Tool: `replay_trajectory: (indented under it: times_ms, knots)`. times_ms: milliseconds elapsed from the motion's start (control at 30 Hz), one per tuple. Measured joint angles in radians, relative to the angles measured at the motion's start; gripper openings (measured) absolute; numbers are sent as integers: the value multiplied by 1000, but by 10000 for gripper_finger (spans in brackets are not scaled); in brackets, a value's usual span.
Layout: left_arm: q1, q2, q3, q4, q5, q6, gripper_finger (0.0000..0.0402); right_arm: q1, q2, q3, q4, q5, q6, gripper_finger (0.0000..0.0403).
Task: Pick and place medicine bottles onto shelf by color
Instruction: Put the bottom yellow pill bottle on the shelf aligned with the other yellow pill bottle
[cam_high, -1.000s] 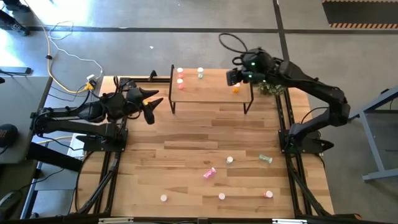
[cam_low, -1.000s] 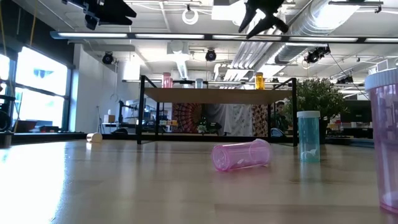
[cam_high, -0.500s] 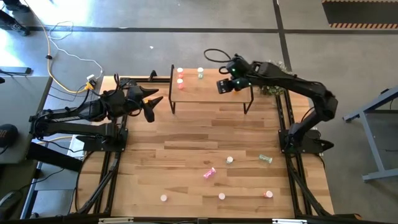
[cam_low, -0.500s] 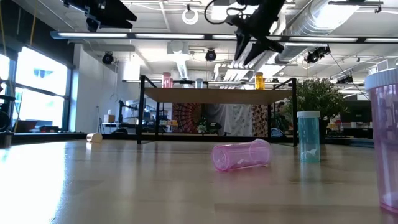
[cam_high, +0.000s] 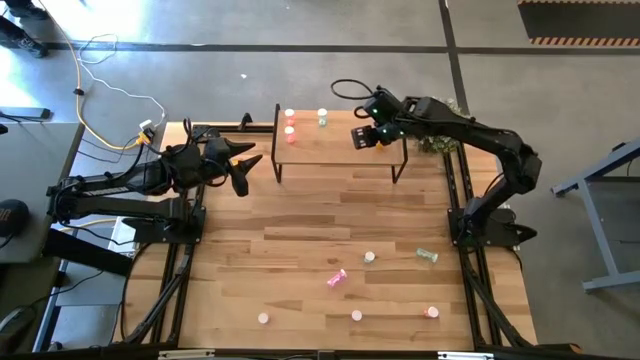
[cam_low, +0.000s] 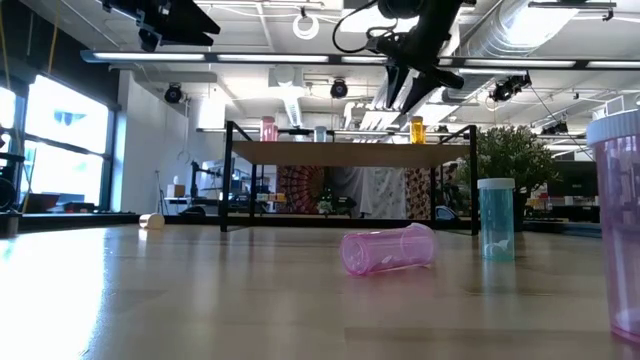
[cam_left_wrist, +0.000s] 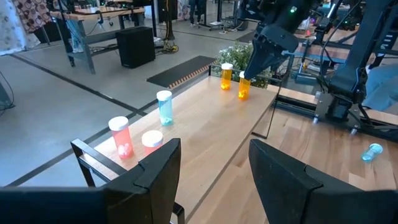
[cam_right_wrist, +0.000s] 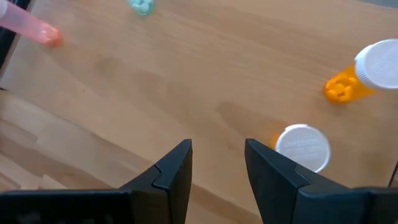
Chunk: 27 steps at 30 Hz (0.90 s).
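The left gripper (cam_high: 243, 165) hovers open and empty beside the shelf (cam_high: 340, 150). On the shelf's end nearest it stand two pink bottles (cam_left_wrist: 122, 137) and one green bottle (cam_left_wrist: 165, 107). The right gripper (cam_right_wrist: 217, 171), open and empty, hangs over the shelf's other end, just above two orange bottles (cam_right_wrist: 351, 74). Six more bottles (cam_high: 335, 278) lie on the table (cam_high: 300, 230), well apart from both grippers. The low view shows a potted plant (cam_low: 510, 160).

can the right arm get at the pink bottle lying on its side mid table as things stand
Probably yes. The right tool hangs empty and open above the shelf, and the pink bottle lies alone on bare boards nearer the front, nothing over it. The shelf sits behind that path, so only a long reach forward remains.
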Motion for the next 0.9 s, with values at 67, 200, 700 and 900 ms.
replay_trajectory:
  times_ms: [67,200,700,900]
  knots:
    - [0,0,0,0,0,0,179,-4,0,0,0,0,3,137]
    - [0,0,0,0,-2,0,179,-10,0,0,-14,2,5,137]
    - [0,0,0,0,-2,0,179,-13,0,0,-62,51,25,137]
    - [0,0,0,0,-2,0,179,-13,0,0,-64,64,24,137]
